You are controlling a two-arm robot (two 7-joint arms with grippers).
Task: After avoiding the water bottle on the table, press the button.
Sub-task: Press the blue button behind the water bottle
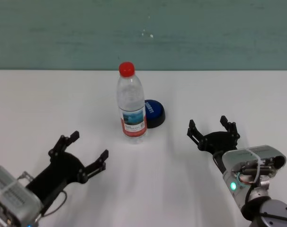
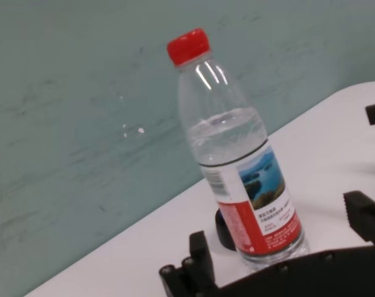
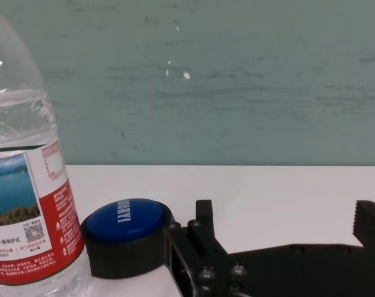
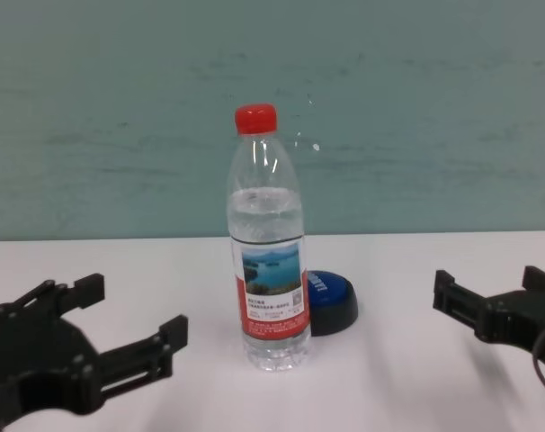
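Bottle (image 1: 131,104) stands upright mid-surface (image 1: 39,104), button (image 1: 154,112) tucked just behind it toward your right. Right claw (image 1: 212,133) spread, empty, has the clearer line past the bottle. Left claw (image 1: 79,153) spread, moving, near edge, its path blocked.

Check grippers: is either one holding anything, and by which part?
Nothing is held. The left gripper and right gripper are both open above the table, apart from the water bottle and the button behind it.
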